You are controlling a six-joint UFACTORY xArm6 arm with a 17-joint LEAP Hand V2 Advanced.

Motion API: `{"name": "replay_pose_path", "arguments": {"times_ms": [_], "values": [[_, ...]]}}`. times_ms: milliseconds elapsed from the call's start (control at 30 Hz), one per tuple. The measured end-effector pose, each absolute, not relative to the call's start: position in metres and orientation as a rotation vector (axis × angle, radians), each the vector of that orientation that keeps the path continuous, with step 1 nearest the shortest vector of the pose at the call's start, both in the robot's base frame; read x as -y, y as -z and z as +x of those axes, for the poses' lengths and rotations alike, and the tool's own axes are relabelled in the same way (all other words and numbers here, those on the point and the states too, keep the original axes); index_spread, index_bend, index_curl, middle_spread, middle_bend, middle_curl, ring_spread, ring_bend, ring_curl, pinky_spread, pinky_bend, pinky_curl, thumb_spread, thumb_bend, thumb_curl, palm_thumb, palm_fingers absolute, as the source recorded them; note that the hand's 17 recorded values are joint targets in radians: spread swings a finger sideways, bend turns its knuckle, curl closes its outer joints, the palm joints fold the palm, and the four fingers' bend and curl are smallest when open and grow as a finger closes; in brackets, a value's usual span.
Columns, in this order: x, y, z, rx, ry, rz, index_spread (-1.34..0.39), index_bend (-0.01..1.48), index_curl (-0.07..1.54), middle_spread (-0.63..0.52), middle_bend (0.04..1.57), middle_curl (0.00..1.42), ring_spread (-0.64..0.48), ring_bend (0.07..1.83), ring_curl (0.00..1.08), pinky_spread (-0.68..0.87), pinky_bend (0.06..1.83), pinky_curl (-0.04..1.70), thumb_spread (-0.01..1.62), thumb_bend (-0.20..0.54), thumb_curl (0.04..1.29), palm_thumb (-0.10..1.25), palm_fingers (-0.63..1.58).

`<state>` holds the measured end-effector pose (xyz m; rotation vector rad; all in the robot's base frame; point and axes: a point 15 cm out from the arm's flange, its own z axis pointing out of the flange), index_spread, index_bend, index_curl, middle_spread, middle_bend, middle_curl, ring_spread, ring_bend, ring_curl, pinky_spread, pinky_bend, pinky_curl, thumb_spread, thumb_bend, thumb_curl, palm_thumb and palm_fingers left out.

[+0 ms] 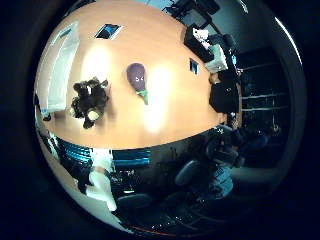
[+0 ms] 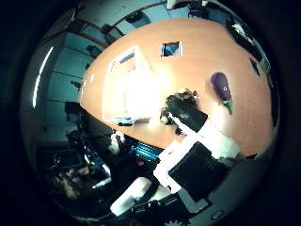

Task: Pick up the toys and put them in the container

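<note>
Toys lie well apart on the orange table — a dark plush animal near the clear container, and a purple plush eggplant farther off. Both look soft and light, likely to squash in a grasp; the animal's bulky body and the eggplant's fat middle seem the best holds. High above the table, the hand holds nothing — its fingers reach out fairly straight over the animal.

Two toys, a purple eggplant and a dark plush, and one clear container.
</note>
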<state>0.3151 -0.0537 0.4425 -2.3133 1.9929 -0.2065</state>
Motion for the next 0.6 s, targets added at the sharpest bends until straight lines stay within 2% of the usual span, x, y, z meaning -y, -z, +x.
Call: {"name": "replay_pose_path", "arguments": {"times_ms": [233, 600], "values": [[0.061, -0.430, 0.326, -2.029, 0.161, -2.293, -0.44, 0.18, 0.34, -0.08, 0.20, 0.31, 0.15, 0.28, 0.18, 0.44, 0.27, 0.22, 1.14, -0.021, 0.30, 0.70, 0.41], [0.127, -0.421, 0.343, -2.221, 0.198, -2.092, -0.39, 0.17, 0.31, -0.07, 0.20, 0.33, 0.15, 0.31, 0.19, 0.44, 0.28, 0.23, 1.14, -0.024, 0.29, 0.63, 0.42]]}}
